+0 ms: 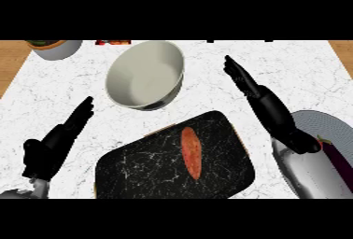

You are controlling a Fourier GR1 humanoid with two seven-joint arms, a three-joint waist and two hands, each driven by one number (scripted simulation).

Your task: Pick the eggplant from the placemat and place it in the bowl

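Observation:
A black marbled cutting board lies at the lower middle of the white counter. On it rests a long orange-red vegetable (191,151), pointing away from me. The white bowl (131,79) stands beyond the board, tilted so its inside shows, with nothing in it. My right hand (270,108) is open, fingers straight and pointing up-left, to the right of the bowl and above the board's right corner. It holds nothing. A dark purple, eggplant-like thing (336,156) shows at the right edge, beside my right forearm and partly out of view. My left hand (60,136) rests open left of the board.
A grey placemat (324,120) sits at the right edge under the purple thing. A grey pot (56,48) with greenery stands at the back left corner. A small red item (112,42) shows at the back edge. Wooden floor borders the counter on both sides.

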